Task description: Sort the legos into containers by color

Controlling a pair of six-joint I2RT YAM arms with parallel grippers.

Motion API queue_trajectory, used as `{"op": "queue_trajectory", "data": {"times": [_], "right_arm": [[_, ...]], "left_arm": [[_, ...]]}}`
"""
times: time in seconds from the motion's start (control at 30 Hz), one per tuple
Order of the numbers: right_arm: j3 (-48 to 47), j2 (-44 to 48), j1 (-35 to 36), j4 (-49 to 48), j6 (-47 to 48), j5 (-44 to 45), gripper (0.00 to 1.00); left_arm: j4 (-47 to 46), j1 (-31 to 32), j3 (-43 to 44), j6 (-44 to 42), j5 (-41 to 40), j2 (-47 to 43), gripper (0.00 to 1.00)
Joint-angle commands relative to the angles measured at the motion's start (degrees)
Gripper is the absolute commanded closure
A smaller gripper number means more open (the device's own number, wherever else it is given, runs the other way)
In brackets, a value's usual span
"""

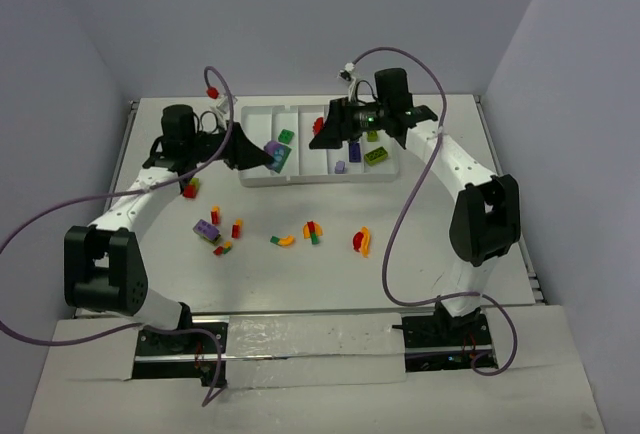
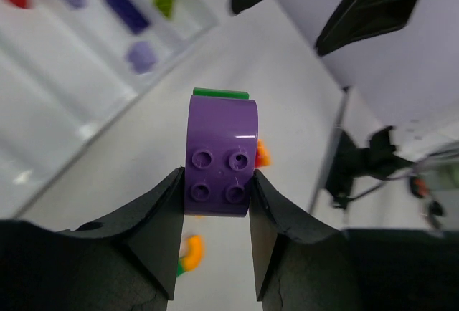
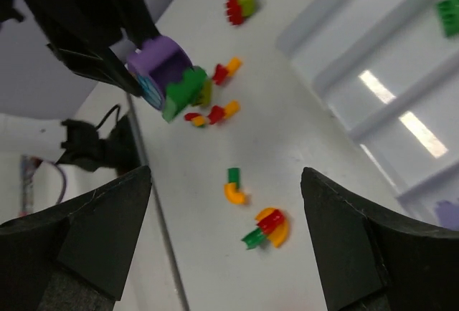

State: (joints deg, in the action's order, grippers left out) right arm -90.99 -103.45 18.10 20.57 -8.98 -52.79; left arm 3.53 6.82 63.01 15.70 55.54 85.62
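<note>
Gripper on the left (image 2: pixel 217 185) pinches a purple lego (image 2: pixel 221 139); right gripper (image 3: pixel 226 175) gapes wide.

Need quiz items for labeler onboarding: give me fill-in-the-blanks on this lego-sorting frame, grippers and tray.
1. The curved plastic brick clamped in the left gripper is ___ in colour.
2. The right gripper stands ___, holding nothing.
3. Seen from the top camera, the lime green rectangular brick lies in the ___most compartment of the flat white plastic tray.
Missing: purple; open; right.
</note>
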Motion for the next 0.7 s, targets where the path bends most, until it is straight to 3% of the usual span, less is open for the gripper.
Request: {"op": "queue_trajectory", "data": {"times": [0.0,0.13,0.3,0.67], "right_arm": [[3.5,3.4,3.5,-7.5,-5.4,-12.4,0.09],[4.1,3.7,6.3,-5.3,-3.7,-12.7,0.09],[4.3,3.0,7.4,-3.4,-1.9,-14.5,0.19],[6.1,4.2,7.5,-5.1,-1.0,-16.7,0.7]], "left_arm": [[-23.8,4.0,-3.3,20.2,9.8,-2.7,1.0],[-31.8,6.5,-6.2,26.4,10.5,-2.4,1.0],[-36.6,7.7,-8.2,30.4,10.9,-2.1,1.0],[-35.6,7.9,-8.0,29.5,10.9,-1.1,1.0]]}}
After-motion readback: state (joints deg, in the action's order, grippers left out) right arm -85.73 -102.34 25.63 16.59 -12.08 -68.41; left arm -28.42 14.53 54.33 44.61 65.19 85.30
